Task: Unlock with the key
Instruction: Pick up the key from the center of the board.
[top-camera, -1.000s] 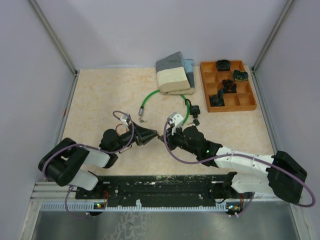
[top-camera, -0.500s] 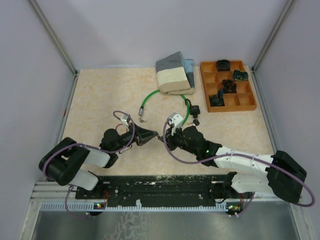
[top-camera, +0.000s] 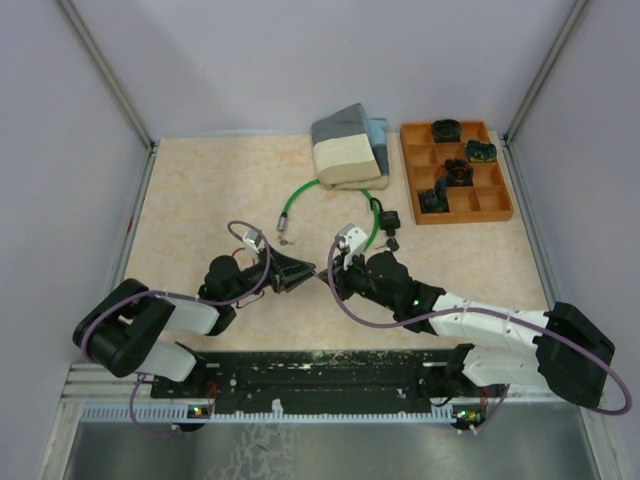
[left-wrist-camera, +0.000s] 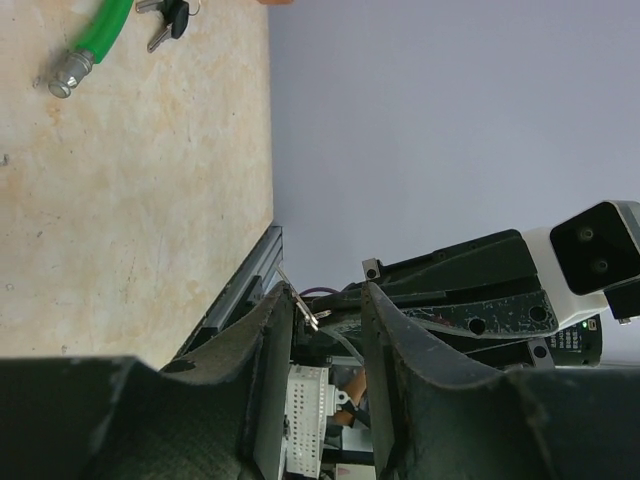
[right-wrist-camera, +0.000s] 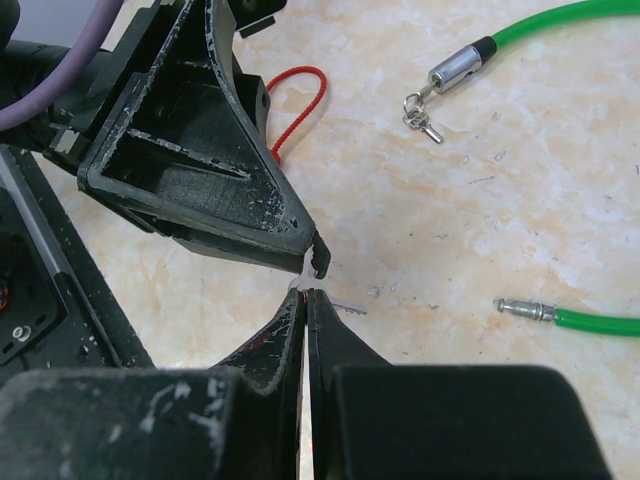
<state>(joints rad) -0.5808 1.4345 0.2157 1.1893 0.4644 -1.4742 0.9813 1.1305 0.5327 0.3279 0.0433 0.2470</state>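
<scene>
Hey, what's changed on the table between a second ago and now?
The left gripper opened slightly, still close to the right gripper. Nothing was visibly grabbed or released. The right gripper stays shut on the key. The green cable and tray are unmoved.

2 black-and-white arms (top-camera: 480, 325), purple cables (right-wrist-camera: 55, 75), scuffed black fingers (right-wrist-camera: 262, 345)

Soft, even overhead light leaves the table (top-camera: 200, 190) bright with only faint shadows; the wrist views blur their own near fingers (right-wrist-camera: 255, 350); the key (right-wrist-camera: 345, 306) is sharp.
</scene>
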